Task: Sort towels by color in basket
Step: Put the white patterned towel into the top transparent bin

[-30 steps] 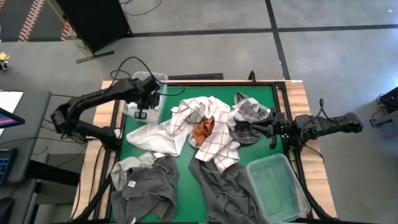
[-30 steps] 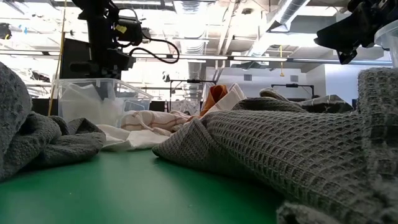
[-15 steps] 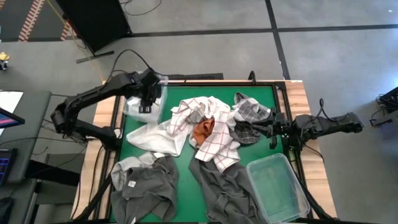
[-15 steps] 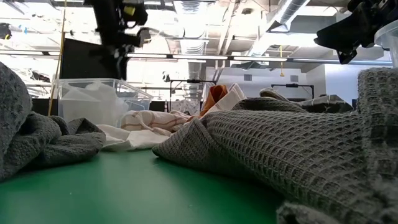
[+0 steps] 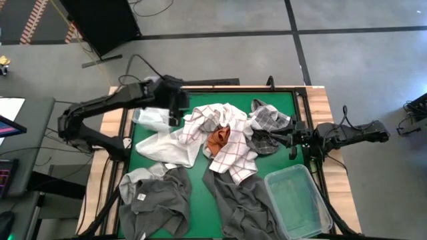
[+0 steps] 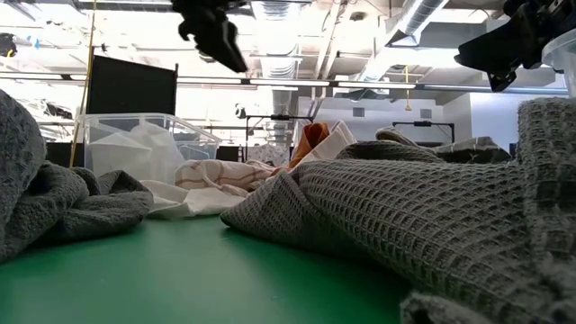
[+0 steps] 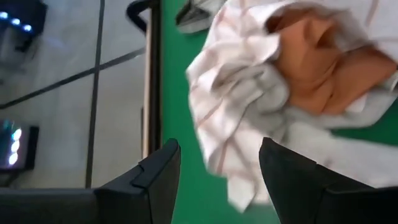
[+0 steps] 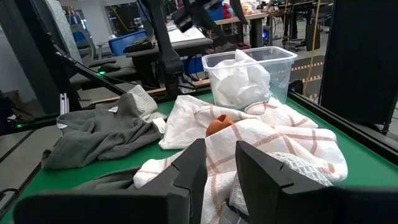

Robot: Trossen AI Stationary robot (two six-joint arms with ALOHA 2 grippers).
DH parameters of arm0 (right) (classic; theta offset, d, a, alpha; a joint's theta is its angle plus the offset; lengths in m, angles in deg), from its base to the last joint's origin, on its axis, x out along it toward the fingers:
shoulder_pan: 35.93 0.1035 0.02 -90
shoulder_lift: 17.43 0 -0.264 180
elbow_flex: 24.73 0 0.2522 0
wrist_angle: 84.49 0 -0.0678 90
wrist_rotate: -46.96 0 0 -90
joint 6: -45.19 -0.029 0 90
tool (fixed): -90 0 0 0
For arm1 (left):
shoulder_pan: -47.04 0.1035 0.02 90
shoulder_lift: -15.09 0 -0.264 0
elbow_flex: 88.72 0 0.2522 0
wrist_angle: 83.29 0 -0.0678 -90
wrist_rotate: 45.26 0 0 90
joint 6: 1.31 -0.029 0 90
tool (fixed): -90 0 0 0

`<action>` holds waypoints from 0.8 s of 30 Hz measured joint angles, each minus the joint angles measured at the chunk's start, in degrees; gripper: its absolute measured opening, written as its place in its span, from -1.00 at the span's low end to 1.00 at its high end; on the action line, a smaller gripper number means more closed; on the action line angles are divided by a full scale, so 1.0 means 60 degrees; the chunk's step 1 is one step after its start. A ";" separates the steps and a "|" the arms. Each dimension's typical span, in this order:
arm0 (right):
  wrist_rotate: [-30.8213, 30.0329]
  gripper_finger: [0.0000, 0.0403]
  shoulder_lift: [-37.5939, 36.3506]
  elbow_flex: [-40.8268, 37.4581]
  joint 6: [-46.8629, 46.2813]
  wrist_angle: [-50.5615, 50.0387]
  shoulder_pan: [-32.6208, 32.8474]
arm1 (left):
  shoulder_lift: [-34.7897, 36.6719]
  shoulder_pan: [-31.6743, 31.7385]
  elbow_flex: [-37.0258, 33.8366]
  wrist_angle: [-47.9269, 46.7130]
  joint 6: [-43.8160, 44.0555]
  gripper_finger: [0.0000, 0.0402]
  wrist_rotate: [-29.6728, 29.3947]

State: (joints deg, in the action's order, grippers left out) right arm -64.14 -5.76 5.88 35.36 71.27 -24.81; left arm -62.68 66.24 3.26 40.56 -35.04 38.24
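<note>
A heap of towels lies in the middle of the green table: a white towel with thin red grid lines (image 5: 230, 150), a rust orange one (image 5: 218, 139) on it, a plain white one (image 5: 162, 147) and a grey checked one (image 5: 270, 120). Two dark grey towels (image 5: 157, 197) (image 5: 241, 200) lie near the front edge. A clear basket (image 5: 137, 115) at the far left holds a white towel (image 6: 144, 148). My left gripper (image 5: 175, 117) hangs open, high above the table between that basket and the heap, with nothing between its fingers (image 7: 158, 171). My right gripper (image 5: 277, 139) waits open at the right edge.
A second clear basket (image 5: 320, 207) stands at the near right corner. A raised dark frame (image 5: 293, 93) runs along the table's edges. Bare green table (image 5: 197, 200) shows between the two dark grey towels and along the far edge.
My left gripper has risen from over the far-left basket and swung toward the table's right, toward the heap of towels, tipping up from pointing steeply down. The white towel in the basket now stands in a higher heap than before.
</note>
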 joint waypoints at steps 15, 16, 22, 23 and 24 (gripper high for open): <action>0.0000 -0.42 0.0000 -0.0001 -0.0029 0.0004 0.0000 | -0.3738 0.0320 -0.0030 0.0853 0.0347 0.04 -0.0569; 0.0000 -0.42 0.0000 0.0000 -0.0029 0.0004 -0.0004 | -0.3904 0.0391 -0.0030 0.0994 0.0394 0.05 -0.0572; 0.0000 -0.42 0.0000 -0.0001 0.0121 -0.0034 -0.0004 | -0.4647 0.0669 -0.0026 0.1417 0.0521 0.25 -0.0519; 0.0002 -0.42 0.0000 0.0000 0.0162 -0.0036 -0.0002 | -0.4760 0.0706 -0.0026 0.1463 0.0564 0.30 -0.0511; 0.0000 -0.42 0.0000 0.0003 0.0192 -0.0036 0.0000 | -0.4855 0.0744 -0.0026 0.1482 0.0585 0.35 -0.0495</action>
State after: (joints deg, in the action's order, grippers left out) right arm -64.14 -5.76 5.90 36.52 71.05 -24.81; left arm -91.81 70.70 3.10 49.45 -31.53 35.27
